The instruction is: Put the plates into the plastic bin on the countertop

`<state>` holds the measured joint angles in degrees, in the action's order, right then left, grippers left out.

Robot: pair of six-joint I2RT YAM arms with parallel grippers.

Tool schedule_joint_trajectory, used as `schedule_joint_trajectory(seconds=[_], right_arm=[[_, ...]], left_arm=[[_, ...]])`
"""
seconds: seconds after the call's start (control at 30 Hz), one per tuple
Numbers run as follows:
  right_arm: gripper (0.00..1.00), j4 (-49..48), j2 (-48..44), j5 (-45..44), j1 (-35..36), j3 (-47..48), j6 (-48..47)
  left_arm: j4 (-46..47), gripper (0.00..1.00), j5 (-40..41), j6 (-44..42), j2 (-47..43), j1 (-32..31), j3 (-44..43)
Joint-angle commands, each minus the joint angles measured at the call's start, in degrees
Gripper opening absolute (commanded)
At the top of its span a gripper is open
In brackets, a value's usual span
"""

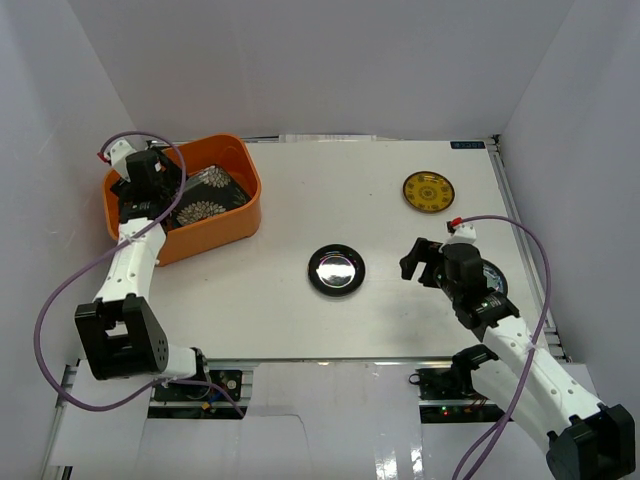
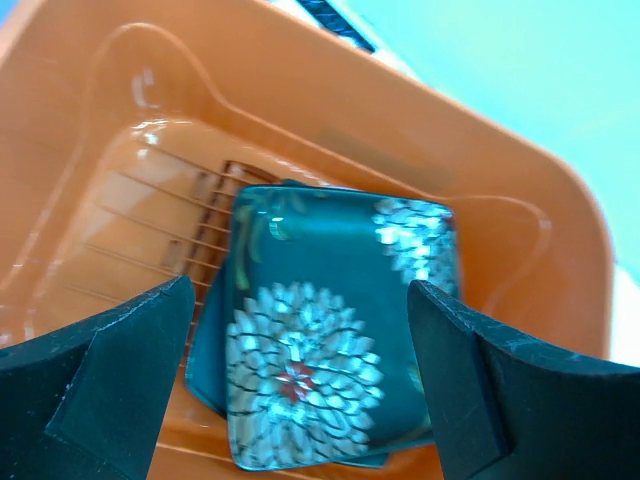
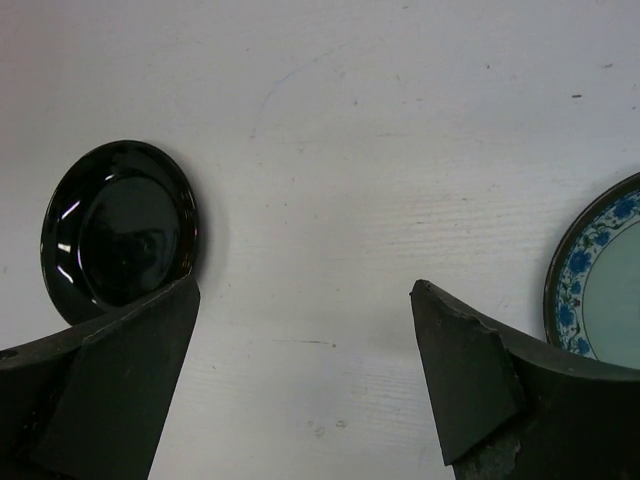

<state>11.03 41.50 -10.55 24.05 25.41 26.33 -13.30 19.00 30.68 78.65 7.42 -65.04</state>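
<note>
The orange plastic bin (image 1: 250,192) stands at the back left of the white countertop (image 1: 300,200). A black floral square plate (image 2: 320,340) lies flat in it, on top of a teal plate edge (image 2: 203,365). My left gripper (image 2: 300,290) hangs open above the floral plate, holding nothing. A glossy black round plate (image 1: 336,270) sits mid-table and a small yellow patterned plate (image 1: 429,191) at the back right. My right gripper (image 3: 305,288) is open over bare table, between the black plate (image 3: 115,225) and a light-blue patterned plate (image 3: 600,270).
Grey walls close in the left, back and right sides. In the top view the light-blue plate (image 1: 497,279) is mostly hidden under my right arm, near the table's right edge. The bin's slotted base (image 2: 170,220) shows beside the stacked plates.
</note>
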Motion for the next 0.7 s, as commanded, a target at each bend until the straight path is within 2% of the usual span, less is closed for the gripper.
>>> schedule_joint_trajectory(seconds=[0.0, 0.1, 0.17, 0.23, 0.27, 0.3, 0.33, 0.4, 0.43, 0.5, 0.6, 0.63, 0.67], right_arm=[[0.93, -3.64, -0.45, -5.18, -0.15, 2.62, 0.48], [0.92, -3.38, -0.54, -9.39, -0.23, 4.12, -0.83], [0.9, -3.03, -0.36, -14.47, -0.32, 5.52, -1.89], [0.9, -2.42, 0.16, -18.18, -0.93, 6.23, -2.51], [0.92, -1.72, 0.43, -21.33, -1.29, 6.84, -2.68], [0.94, -1.45, 0.6, -22.92, -1.81, 6.93, -2.77], [0.95, -1.27, 0.87, -24.33, -2.43, 6.85, -2.95], [0.96, 0.65, 1.22, -27.68, -5.67, 6.06, -1.82], [0.96, 1.01, 0.7, -28.3, -9.08, 5.45, -1.11], [0.95, 1.02, -1.14, -27.95, -15.83, 1.95, 1.86], [0.92, 1.01, -2.91, -22.96, -24.73, -1.05, 4.95], [0.91, 1.01, -3.43, -17.89, -31.63, -2.72, 6.88], [0.91, 1.01, -3.61, -15.41, -35.01, -3.69, 7.68]], left_arm=[[-0.15, 0.98, 4.11, -3.61, 0.01, -0.39, 0.79], [-1.29, 0.98, 4.9, -3.08, -2.44, -2.05, 1.13], [-0.59, 0.96, 4.91, -2.2, -9.34, -6.17, 2.28], [0.81, 0.91, 3.24, -1.67, -14.82, -14.92, 4.65], [0.99, 0.89, -0.25, -1.59, -19.28, -18.28, 5.35], [0.73, 0.87, -1.5, -1.41, -20.8, -22.15, 6.58], [-0.75, 0.85, -2.47, -0.54, -21.78, -30.02, 7.46], [-3.3, 0.85, -2.14, 1.48, -22.66, -37.62, 9.39], [-5.14, 0.85, -1.17, 4.45, -22.49, -43.92, 12.18], [-4.11, 0.85, -1.34, 9.2, -21.01, -50.36, 17.63], [-1.74, 0.85, -2.65, 12.82, -16.88, -53.73, 21.6], [1.58, 0.85, -3.44, 14.74, -14.34, -54.17, 24.4], [3.7, 0.85, -4.23, 15.29, -13.45, -54.18, 25.73]])
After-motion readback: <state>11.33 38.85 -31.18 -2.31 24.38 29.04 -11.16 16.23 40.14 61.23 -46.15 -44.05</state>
